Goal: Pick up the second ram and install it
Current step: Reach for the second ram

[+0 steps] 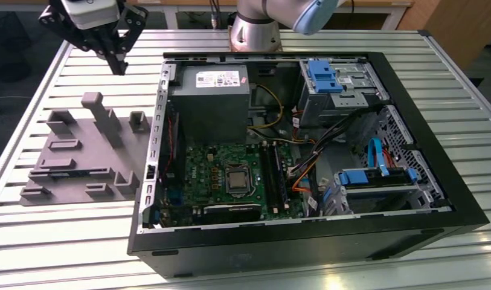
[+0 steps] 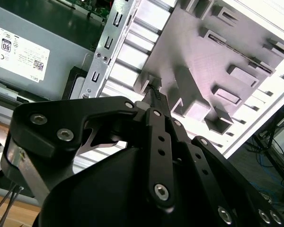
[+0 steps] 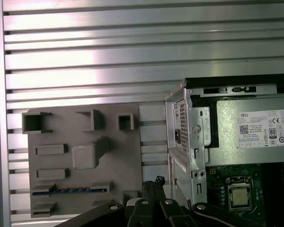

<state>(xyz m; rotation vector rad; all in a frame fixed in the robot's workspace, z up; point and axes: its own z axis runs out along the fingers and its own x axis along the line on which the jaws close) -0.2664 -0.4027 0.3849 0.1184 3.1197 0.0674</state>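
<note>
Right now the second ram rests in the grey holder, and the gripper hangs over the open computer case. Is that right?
No. The second ram does rest in the grey holder, but the gripper hangs outside the computer case, near the holder, as the exterior view shows.

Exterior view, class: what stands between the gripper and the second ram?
In the exterior view, the tall block of the grey holder stands between the gripper and the second ram.
</note>
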